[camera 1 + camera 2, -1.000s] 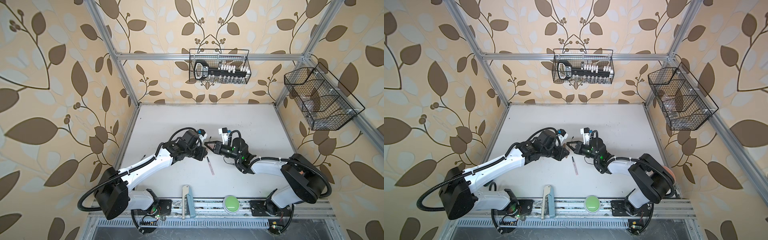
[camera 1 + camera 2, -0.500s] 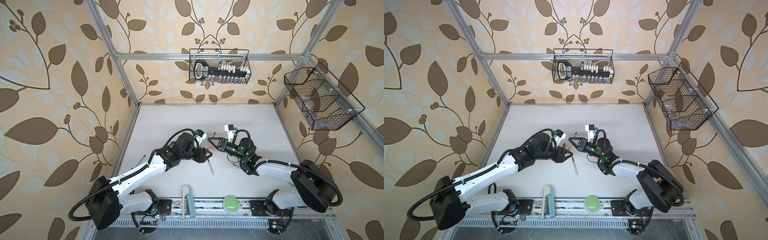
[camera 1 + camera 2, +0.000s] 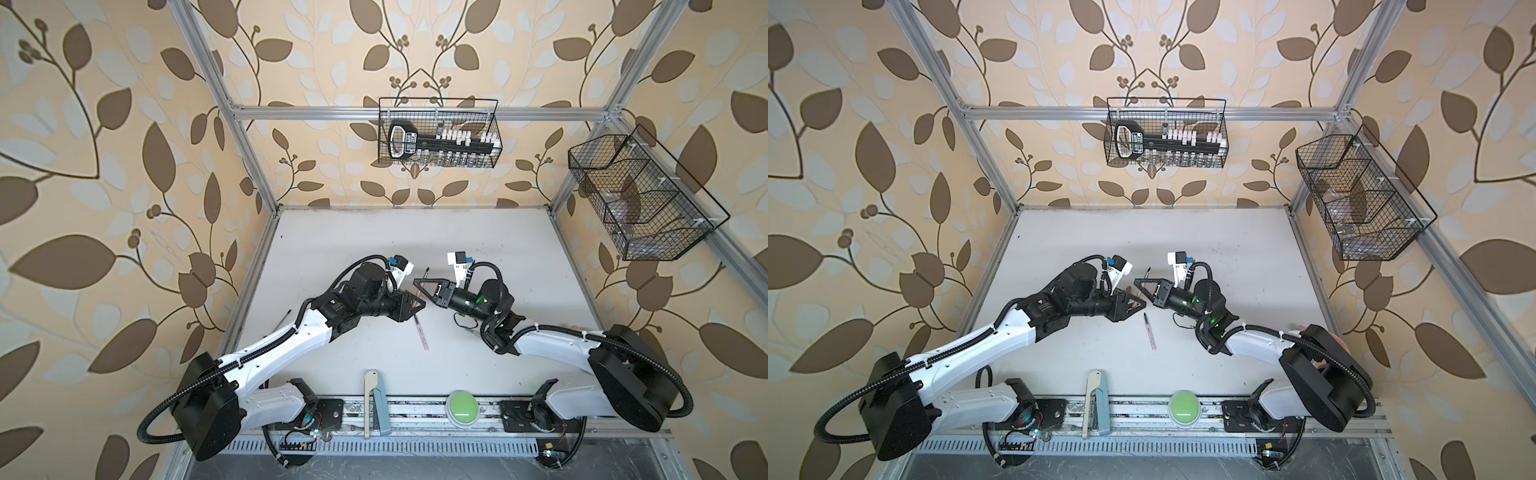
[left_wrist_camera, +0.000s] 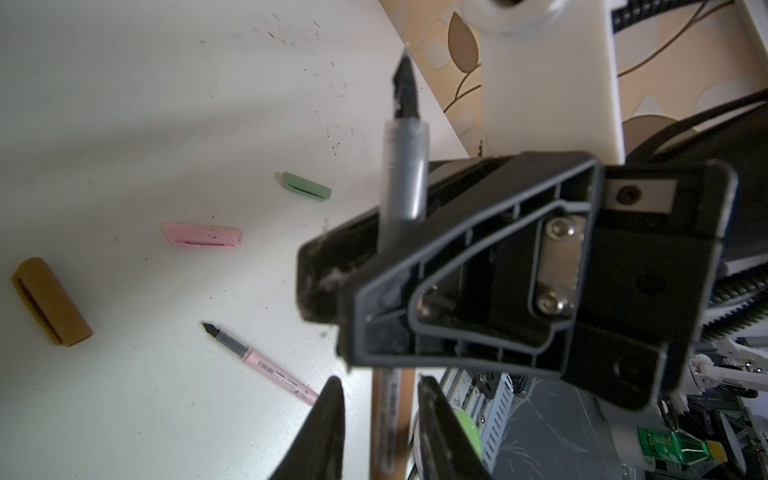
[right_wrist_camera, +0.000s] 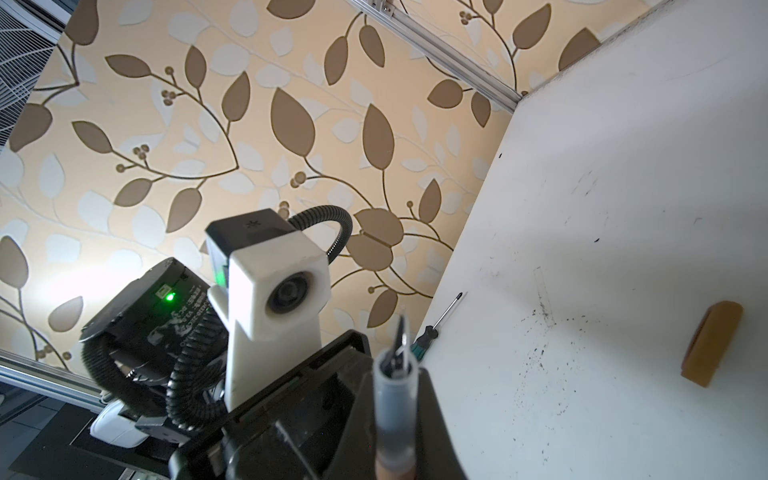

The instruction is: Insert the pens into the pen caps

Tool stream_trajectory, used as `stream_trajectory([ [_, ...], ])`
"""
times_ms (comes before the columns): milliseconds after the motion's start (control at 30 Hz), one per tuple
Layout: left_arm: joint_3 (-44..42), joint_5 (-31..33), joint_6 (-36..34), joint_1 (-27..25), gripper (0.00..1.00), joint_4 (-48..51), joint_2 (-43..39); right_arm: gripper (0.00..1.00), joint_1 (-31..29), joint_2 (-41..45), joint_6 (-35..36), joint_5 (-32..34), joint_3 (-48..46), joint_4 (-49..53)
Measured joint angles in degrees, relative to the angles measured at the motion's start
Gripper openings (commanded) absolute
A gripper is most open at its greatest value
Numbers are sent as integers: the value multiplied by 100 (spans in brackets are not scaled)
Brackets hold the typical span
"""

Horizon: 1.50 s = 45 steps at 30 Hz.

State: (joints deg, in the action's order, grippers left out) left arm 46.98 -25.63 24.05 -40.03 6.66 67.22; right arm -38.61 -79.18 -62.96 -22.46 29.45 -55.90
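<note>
Two grippers meet above the white table [image 3: 478,249], just past the nib end of the pink pen [image 3: 420,334], which lies loose on it. The right gripper [image 3: 417,284] has its fingers pressed onto the brown-orange pen [image 4: 405,174], holding it clear of the surface with the dark nib and grey grip section sticking out free. The left gripper [image 3: 419,305] sits at that pen's rear end. Its fingers [image 4: 330,415] are spread a little to either side of the brown barrel, and bare table shows between one finger and the barrel, so I judge it is not pinching.

Off the pink pen's nib end lie the three caps, all apart from one another: the pink cap [image 4: 202,235] closest, the brown cap [image 4: 52,301] and the green cap [image 4: 306,187] farther out. No green pen shows in any view.

The held pen looks light and stiff, with smooth plastic that could twist or slide in a narrow pinch. The nib looks delicate. The safest hold is across the coloured barrel, well back from the grey section, which must stay bare to enter a cap. The caps look light and stubby and likely to skid or roll. Each is best gripped across its sides near the closed end, leaving the mouth open
</note>
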Motion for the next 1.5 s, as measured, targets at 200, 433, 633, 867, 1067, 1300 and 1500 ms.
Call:
stream_trajectory([
  [200, 7, -26, 24, 0, 15, 4, 0, 0, -39, 15, 96, 44, 0, 76],
  [433, 31, -98, -37, -2, 7, 72, 0, 30, -66, 138, 179, 107, -15, 269],
  [633, 343, 361, -321, 0, 5, 861, -33, 42, 109, 1071, 844, 367, 46, 1814],
  [867, 389, 1464, -560, 0, 3, 1976, -684, 46, 750, 2288, 2269, 981, 973, 4778],
  [1067, 352, 2243, -479, 0, 0, 2251, -1058, 47, 1303, 2094, 3115, 1150, 1266, 6360],
  [1300, -52, 2920, -101, -7, 0, 2280, -1266, 48, 1036, 1759, 3582, 1355, 1231, 7291],
  [1500, -321, 3029, 42, -17, 0, 2092, -1563, 47, 485, 857, 3740, 1346, 1309, 7322],
])
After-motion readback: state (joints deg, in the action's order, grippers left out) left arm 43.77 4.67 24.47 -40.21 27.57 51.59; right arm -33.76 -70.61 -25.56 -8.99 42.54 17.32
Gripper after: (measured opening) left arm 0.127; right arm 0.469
